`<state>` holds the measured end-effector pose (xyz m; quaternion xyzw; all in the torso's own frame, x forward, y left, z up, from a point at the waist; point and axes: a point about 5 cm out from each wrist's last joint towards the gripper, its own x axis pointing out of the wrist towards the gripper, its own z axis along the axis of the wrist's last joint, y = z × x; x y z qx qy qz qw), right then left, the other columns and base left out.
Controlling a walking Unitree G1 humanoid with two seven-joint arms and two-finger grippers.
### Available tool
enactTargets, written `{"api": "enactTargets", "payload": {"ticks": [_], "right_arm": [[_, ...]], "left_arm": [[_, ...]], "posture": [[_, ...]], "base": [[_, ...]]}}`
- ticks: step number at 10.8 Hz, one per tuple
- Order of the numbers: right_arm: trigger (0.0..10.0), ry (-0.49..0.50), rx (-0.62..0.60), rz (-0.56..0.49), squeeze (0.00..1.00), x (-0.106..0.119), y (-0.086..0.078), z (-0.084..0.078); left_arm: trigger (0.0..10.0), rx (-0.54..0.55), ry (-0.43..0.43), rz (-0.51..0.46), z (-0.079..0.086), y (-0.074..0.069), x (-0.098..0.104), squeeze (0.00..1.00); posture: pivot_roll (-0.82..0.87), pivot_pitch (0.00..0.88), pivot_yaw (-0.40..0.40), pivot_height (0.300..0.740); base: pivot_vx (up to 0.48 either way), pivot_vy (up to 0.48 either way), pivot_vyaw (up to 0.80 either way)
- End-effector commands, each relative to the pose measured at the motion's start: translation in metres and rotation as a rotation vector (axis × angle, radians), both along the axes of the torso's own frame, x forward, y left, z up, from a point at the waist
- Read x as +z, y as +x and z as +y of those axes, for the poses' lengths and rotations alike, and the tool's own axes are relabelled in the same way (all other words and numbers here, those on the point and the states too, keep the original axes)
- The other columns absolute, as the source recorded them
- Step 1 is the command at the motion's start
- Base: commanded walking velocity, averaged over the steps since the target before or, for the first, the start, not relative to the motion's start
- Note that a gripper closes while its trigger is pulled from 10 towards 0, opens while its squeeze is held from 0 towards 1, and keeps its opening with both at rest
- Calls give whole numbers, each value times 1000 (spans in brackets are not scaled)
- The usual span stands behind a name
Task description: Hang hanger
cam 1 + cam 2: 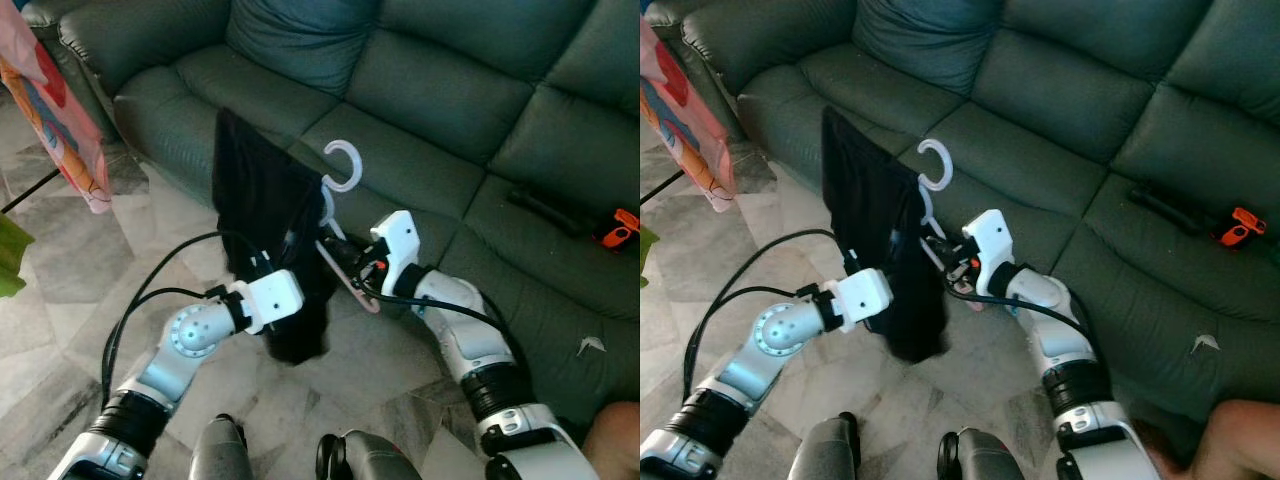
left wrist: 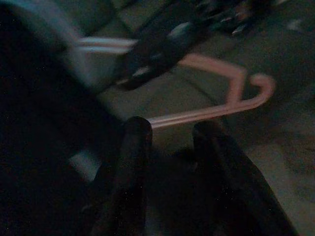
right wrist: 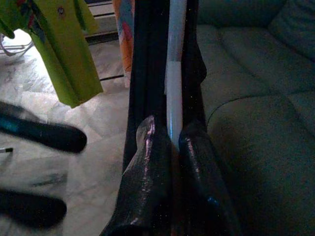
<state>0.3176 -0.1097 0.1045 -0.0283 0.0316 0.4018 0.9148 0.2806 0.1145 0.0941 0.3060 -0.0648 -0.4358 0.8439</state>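
Note:
A hanger with a white hook [image 1: 343, 165] and a pink frame [image 1: 362, 291] is held up in front of the sofa. A black garment [image 1: 262, 195] drapes from its left side down toward the floor. My right gripper [image 1: 336, 249] is shut on the hanger just under the hook; the right wrist view has its fingers [image 3: 147, 147] clamped on the pale bar [image 3: 173, 93]. My left gripper [image 2: 172, 129] is low beside the garment, fingers apart, with the pink frame [image 2: 231, 105] just beyond its tips. The cloth hides its fingers in the head views.
A dark green leather sofa [image 1: 450, 90] fills the background; on its right seat lie an orange-and-black tool [image 1: 620, 228] and a black object [image 1: 545, 210]. Colourful cloth [image 1: 60, 110] hangs at the far left and a green garment [image 3: 64, 49] hangs nearby. Marble floor [image 1: 70, 270] lies below. Part of a person [image 1: 615, 440] is at bottom right.

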Motion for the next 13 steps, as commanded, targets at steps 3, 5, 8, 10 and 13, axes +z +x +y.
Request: {"api": "enactTargets", "payload": {"ticks": [3,5,8,10,13], "right_arm": [[10000,-169,30,-11,0,-16,-10,-35],[10000,-315,104,48,0,-39,-25,-59],[10000,-355,268,35,0,-40,-33,-59],[10000,-350,347,14,0,-37,-36,-55],[10000,-372,498,13,0,-35,-42,-46]], "left_arm": [[10000,221,26,-191,50,11,12,1000],[10000,287,87,-274,77,7,14,1000],[10000,161,192,-138,81,-8,-14,1000],[10000,71,258,-63,81,-17,-27,0],[10000,48,300,-76,82,-8,-24,0]], "posture": [[27,157,-87,740],[26,160,-88,740],[19,159,-86,740],[21,158,-89,740],[21,158,-88,740]], "base": [[0,0,0],[0,0,0],[0,0,0],[0,0,0],[0,0,0]]}}
